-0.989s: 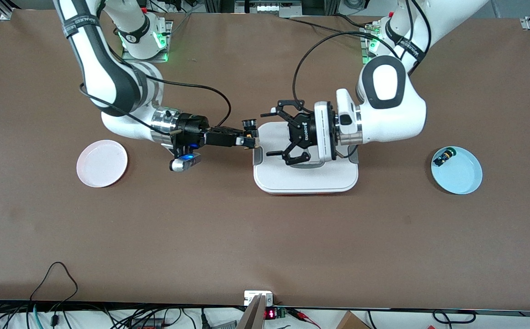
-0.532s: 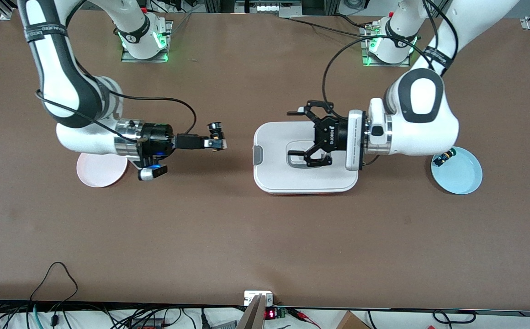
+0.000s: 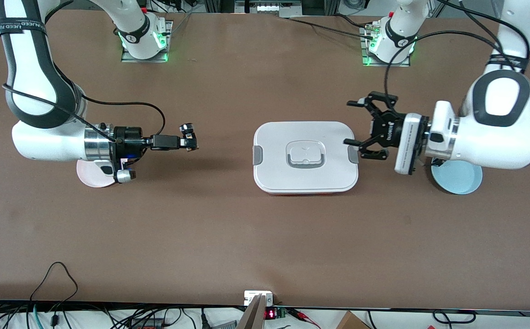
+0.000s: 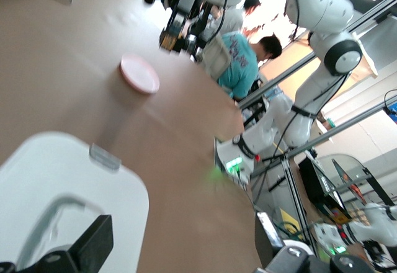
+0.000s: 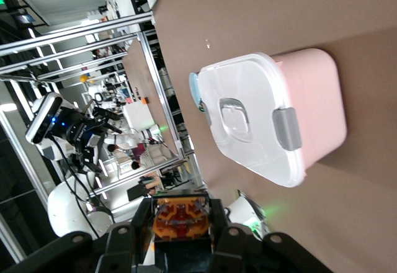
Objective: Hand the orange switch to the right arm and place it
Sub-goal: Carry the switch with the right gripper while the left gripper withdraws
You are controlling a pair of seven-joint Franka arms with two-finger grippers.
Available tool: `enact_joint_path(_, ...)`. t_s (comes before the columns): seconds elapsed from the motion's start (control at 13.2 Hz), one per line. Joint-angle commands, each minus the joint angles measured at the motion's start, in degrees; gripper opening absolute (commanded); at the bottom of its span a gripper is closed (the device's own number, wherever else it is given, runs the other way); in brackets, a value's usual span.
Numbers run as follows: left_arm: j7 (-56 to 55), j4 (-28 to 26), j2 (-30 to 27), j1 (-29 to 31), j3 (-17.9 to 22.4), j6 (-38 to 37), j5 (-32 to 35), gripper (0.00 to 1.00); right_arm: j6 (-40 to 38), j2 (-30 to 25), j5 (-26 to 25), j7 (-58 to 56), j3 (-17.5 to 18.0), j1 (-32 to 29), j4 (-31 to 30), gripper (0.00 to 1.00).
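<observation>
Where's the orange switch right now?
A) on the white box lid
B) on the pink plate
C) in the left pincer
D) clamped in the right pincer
D: the right pincer is shut on the orange switch, up over bare table between the pink plate and the white lidded box; the left pincer stands open and empty by the box.

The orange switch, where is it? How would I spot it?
Find the big white lidded box mid-table, then look toward the right arm's end, where a slim black end effector hangs over bare brown table. Pinched shut in its tips is the orange switch: a tiny black cylinder with a tan-orange end.
</observation>
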Motion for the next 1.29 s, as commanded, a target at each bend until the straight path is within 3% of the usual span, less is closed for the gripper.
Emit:
enact_joint_path(0.0, -10.19, 1.61, -1.48, 3.03, -0.46, -6.94, 6.23, 1.00, -1.99, 0.57, -2.88, 0.16, 0.43, -1.62, 1.54, 0.00)
enact_joint_path(0.3, -32.16, 7.24, -1.48, 2.07, -0.90, -13.28, 19.41, 1.00, -2.08, 0.57, -3.94, 0.16, 0.43, -1.71, 1.54, 0.00)
enact_joint_path(0.53, -36.60, 10.75, -1.48, 1.89, -0.90, -19.78, 37.75, 1.00, -2.08, 0.66, -3.94, 0.25, 0.43, -1.71, 1.54, 0.00)
enact_joint_path(0.76, -38.78, 14.00, -1.57, -0.91, -0.99, -21.20, 52.00, 1.00, -1.99, 0.58, -3.85, 0.51, 0.43, -1.71, 1.54, 0.00)
enact_joint_path(1.06, -52.22, 19.28, -1.57, -7.85, -0.90, -25.77, 66.87, 1.00, -1.99, 0.66, -4.29, 0.25, 0.43, -1.71, 1.63, 0.00)
enact_joint_path(1.22, -55.49, 21.56, -1.83, -9.96, -0.90, -25.51, 71.81, 1.00, -1.90, 0.75, -8.75, 0.34, 0.43, -1.71, 3.55, 0.00)
